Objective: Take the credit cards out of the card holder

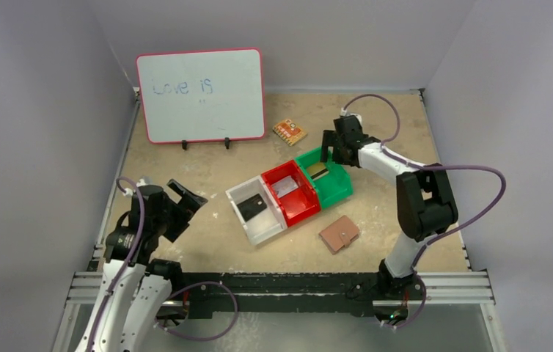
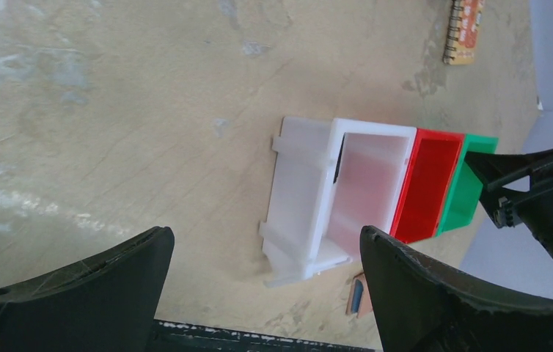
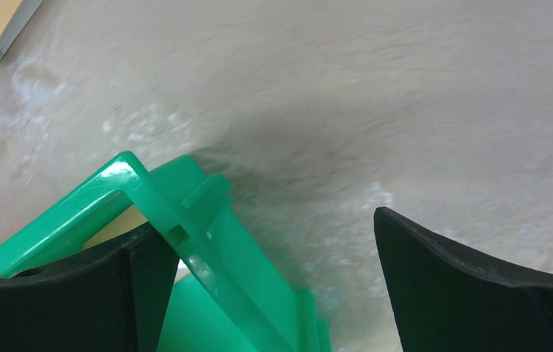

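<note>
Both claws wide open & empty; card holder shut on the surface.

L claw [image 1: 191, 196] hovers near-left, well apart from the bins, fingers spread full, nothing btwn them. R claw [image 1: 334, 157] sits at the far end of the green bin [image 1: 336, 192], also spread full w/ no grip on anything. Wrist view shows one finger [image 3: 53, 293] over the bin's inside, the other outside, bin wall btwn them; contact can't be told. Card holder [image 1: 339, 234] lies flat & closed, snap tab up, near-right of the bin row, just beside the green bin, apart from both claws. White bin [image 1: 266, 233], red & green run diagonally mid-surface [image 1: 207, 169]: dark card [image 1: 253, 207] in white, pale card [image 1: 285, 186] in red, third card [image 1: 319, 172] in green. Whiteboard [image 1: 200, 95] far-left reads "Love is"; orange spiral notebook just right of it.
</note>
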`<state>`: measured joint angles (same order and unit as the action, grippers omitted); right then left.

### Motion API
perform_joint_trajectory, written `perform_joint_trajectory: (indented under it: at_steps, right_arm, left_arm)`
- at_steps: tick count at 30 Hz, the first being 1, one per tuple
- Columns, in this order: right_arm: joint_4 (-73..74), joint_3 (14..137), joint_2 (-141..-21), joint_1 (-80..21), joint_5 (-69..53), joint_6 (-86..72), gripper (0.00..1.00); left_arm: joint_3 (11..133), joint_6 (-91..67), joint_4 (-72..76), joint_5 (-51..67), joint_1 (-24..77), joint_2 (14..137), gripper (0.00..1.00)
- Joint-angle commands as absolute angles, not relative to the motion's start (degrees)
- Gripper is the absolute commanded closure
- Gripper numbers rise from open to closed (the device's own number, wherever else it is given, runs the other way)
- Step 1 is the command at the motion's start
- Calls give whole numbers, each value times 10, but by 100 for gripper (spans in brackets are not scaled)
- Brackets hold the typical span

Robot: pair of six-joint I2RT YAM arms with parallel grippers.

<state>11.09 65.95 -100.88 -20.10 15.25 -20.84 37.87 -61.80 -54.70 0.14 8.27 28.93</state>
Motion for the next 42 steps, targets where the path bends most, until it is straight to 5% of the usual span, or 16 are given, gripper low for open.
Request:
perform_joint_trajectory:
  at_steps: [1, 9, 16, 31, 42]
  right_arm:
    - [88, 653, -969, -161, 147, -229, 0]
    - [61, 613, -909, -140, 42, -237, 0]
    - [50, 560, -848, -139, 20, -246, 0]
    - [15, 442, -772, -140, -97, -256, 0]
    - [-40, 418, -783, -139, -148, -301, 0]
  left_arm:
    - [369, -584, -419, 72, 82, 320, 1]
    - [365, -534, -296, 146, 90, 423, 4]
    - [363, -524, -213, 126, 197, 506, 5]
    - [351, -581, -55, 115, 252, 652, 10]
    - [450, -541, -82, 33, 255, 754, 13]
